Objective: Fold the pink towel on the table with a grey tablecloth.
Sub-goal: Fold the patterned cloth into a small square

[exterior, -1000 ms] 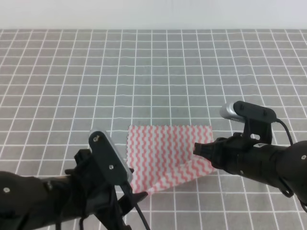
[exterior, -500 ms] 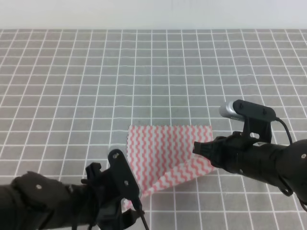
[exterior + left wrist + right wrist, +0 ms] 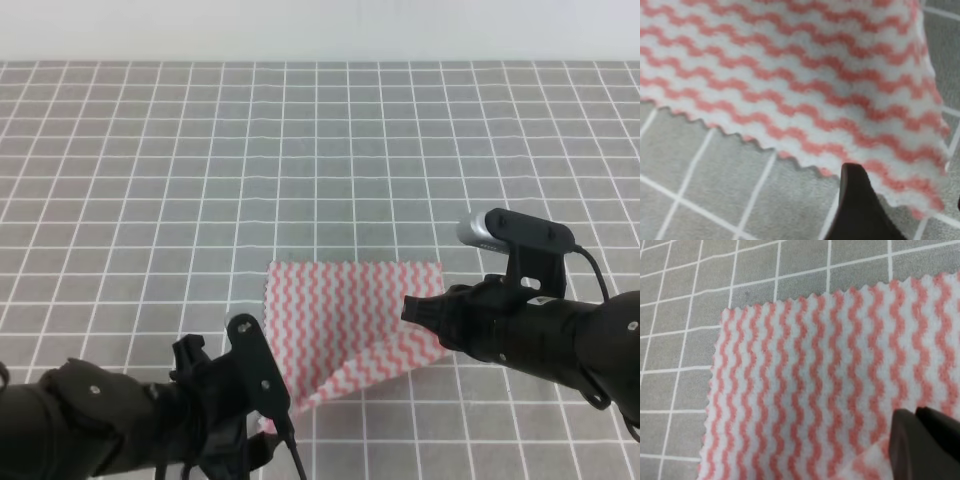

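The pink towel [image 3: 335, 310], striped in wavy pink and white, lies on the table with a grey tablecloth [image 3: 300, 150]. Its near edge is raised, showing a paler underside. My right gripper [image 3: 412, 312] is at the towel's near right corner. In the right wrist view its dark fingers [image 3: 920, 440] are pressed together on the pink towel [image 3: 805, 390], with a fold of cloth beside them. My left gripper [image 3: 272, 420] is low at the near left corner. In the left wrist view one dark finger [image 3: 855, 210] stands under the towel's [image 3: 790, 75] jagged edge, the other only a sliver at the right border.
White grid lines run over the grey cloth [image 3: 705, 175] all around the towel. A pale wall [image 3: 320, 30] borders the far edge. Both dark arms fill the near part of the exterior view.
My left arm has sunk lower and closed in on the towel's near left corner. The right arm and its held corner have stayed put.
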Action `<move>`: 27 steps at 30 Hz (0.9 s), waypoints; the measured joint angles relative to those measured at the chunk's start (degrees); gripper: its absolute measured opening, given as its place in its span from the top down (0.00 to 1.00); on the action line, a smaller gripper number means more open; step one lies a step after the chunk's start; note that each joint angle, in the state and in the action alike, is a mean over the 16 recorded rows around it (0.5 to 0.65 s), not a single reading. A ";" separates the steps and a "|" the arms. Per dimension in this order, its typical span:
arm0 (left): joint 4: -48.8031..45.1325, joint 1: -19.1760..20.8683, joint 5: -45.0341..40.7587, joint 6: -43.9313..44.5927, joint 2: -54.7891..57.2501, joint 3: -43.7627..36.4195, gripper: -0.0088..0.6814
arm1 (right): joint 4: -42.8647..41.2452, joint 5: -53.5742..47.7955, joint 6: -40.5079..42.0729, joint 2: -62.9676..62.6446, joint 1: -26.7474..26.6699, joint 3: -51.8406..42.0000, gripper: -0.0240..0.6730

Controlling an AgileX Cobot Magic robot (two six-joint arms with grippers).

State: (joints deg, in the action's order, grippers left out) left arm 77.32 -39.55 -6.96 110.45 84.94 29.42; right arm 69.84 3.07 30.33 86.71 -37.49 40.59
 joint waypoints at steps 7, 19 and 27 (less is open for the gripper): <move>0.04 0.00 0.81 2.13 1.22 0.02 0.43 | 0.00 -0.06 0.05 -0.05 0.01 0.00 0.99; 0.03 0.00 1.36 4.26 2.43 1.54 0.43 | 0.00 -0.10 0.18 -0.05 0.01 0.00 0.99; 0.05 0.00 1.79 4.35 3.98 3.13 0.43 | 0.02 -0.10 0.20 0.00 0.00 0.01 0.99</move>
State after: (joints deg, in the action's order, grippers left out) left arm 77.37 -39.55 -5.16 114.80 88.92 32.55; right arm 69.86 2.97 30.53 86.71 -37.49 40.59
